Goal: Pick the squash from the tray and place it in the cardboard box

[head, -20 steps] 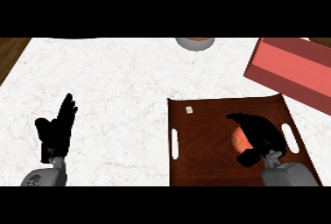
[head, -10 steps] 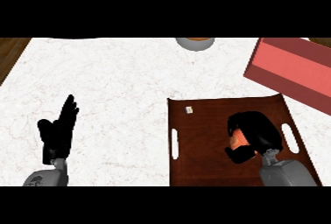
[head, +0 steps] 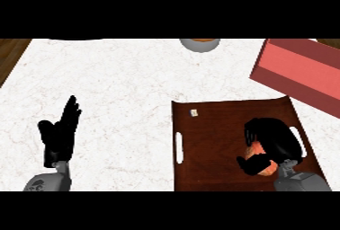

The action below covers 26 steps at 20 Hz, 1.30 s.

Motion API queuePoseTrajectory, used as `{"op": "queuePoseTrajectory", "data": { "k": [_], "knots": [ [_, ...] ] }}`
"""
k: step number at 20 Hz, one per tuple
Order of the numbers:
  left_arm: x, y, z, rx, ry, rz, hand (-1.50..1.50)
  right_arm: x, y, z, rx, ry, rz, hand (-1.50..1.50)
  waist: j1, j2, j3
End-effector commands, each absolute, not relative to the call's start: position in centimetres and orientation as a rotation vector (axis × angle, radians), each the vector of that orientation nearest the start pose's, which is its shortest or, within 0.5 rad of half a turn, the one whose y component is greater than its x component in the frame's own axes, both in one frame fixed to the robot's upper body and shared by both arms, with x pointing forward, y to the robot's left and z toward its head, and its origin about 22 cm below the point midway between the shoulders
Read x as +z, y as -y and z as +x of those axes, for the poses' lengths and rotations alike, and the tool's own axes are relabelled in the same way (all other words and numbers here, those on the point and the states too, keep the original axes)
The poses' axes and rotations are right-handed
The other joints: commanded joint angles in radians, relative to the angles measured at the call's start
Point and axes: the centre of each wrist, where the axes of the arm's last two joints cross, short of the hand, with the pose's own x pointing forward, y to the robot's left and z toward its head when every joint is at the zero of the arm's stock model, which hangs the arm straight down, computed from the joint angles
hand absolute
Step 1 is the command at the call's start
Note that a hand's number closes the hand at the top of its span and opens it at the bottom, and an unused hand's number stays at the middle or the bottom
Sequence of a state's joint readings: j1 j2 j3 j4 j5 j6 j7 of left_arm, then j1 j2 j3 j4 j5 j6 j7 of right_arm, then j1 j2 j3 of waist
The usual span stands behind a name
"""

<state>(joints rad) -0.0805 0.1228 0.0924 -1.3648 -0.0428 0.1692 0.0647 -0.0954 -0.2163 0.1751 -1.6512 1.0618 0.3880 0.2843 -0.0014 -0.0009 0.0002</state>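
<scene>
Counter (head: pixel 133 81) of white, faintly veined stone fills most of the head view, with a strip of dark wood showing at the upper left corner. Dark brown rectangular wooden tray (head: pixel 212 148) with white slot handles on its left and right sides lies on the counter at lower right. Red-pink cardboard box (head: pixel 302 72), set at an angle, sits at upper right, just beyond the tray's far right corner. Right robot hand (head: pixel 272 143), black, on a grey forearm, is over the right part of the tray with fingers and thumb curled round the orange squash (head: pixel 260 157). Squash is on the tray's right side, mostly hidden by that hand; only an orange patch shows between thumb and fingers. Cannot tell whether it is lifted off the tray floor. Left robot hand (head: pixel 60 134), black, rests open at lower left over bare counter, fingers straight and pointing away, well apart from the tray. Grey round bowl (head: pixel 199 44) with something orange inside is at the counter's far edge. Small pale tag (head: pixel 194 112) lies near the tray's far left corner.
</scene>
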Motion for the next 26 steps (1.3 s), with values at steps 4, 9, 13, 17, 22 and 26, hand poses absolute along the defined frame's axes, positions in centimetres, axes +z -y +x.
{"op": "queuePoseTrajectory", "data": {
  "k": [4,9,13,17,22,26],
  "knots": [
    [-3.2,-28.0,24.3,0.066,1.375,0.302,0.00,10.0,21.4,23.3,1.196,1.163,-0.922,1.50,-0.003,-0.002,-0.001],
    [-2.8,-28.0,24.0,0.074,1.373,0.307,0.00,16.7,22.7,21.8,1.106,1.323,-0.992,1.50,-0.003,-0.005,-0.001],
    [-2.6,-28.1,25.5,0.071,1.384,0.314,0.00,19.9,22.5,20.3,0.937,1.425,-1.007,1.50,-0.003,-0.002,-0.001],
    [-2.1,-27.4,25.8,0.065,1.383,0.316,0.00,24.1,25.9,18.8,0.934,1.423,-1.115,1.50,-0.005,-0.003,-0.001],
    [-3.0,-27.0,24.9,0.058,1.386,0.304,0.00,26.7,29.5,22.0,0.846,1.389,-1.203,1.50,0.004,0.000,0.000],
    [-3.5,-26.0,26.2,0.065,1.369,0.309,0.00,27.3,30.2,24.9,0.792,1.426,-1.236,1.50,0.007,0.002,0.000]
  ]
}}
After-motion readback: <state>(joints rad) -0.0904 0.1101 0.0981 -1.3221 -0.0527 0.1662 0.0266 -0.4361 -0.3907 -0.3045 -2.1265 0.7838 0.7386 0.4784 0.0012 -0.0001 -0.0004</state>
